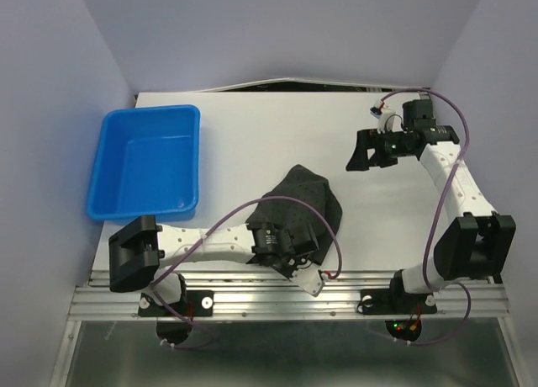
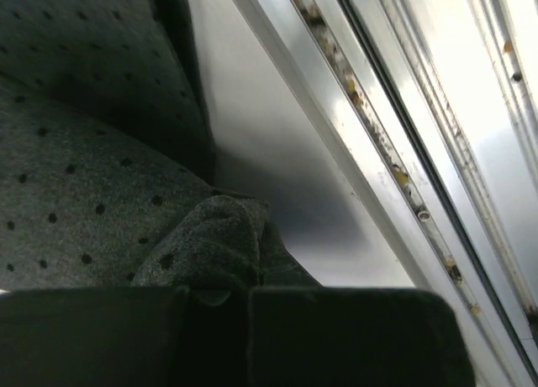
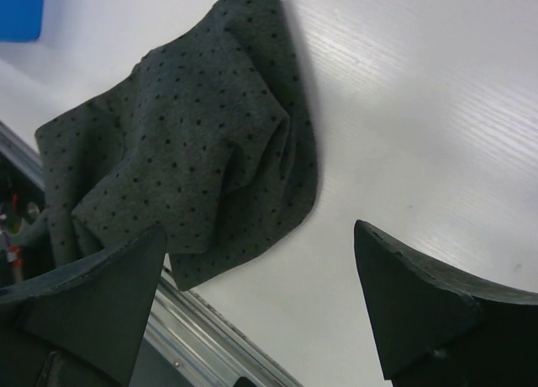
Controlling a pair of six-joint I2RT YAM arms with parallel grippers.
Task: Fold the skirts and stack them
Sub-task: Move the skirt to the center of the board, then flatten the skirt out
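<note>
One skirt (image 1: 304, 202) of dark grey cloth with small dark dots lies crumpled on the white table, near the front edge and just right of centre. My left gripper (image 1: 296, 257) is low over the skirt's near edge and shut on a bunched fold of it (image 2: 210, 235); its black fingers (image 2: 336, 336) fill the bottom of the left wrist view. My right gripper (image 1: 367, 156) hangs above the table at the back right, open and holding nothing. In the right wrist view the skirt (image 3: 185, 135) lies beyond that open right gripper (image 3: 259, 235), apart from it.
A blue tub (image 1: 109, 202) stands at the table's left, and its corner (image 3: 18, 8) also shows in the right wrist view. An aluminium rail (image 1: 286, 299) runs along the front edge, right beside the held fold (image 2: 353, 151). Lilac walls close off the sides and back.
</note>
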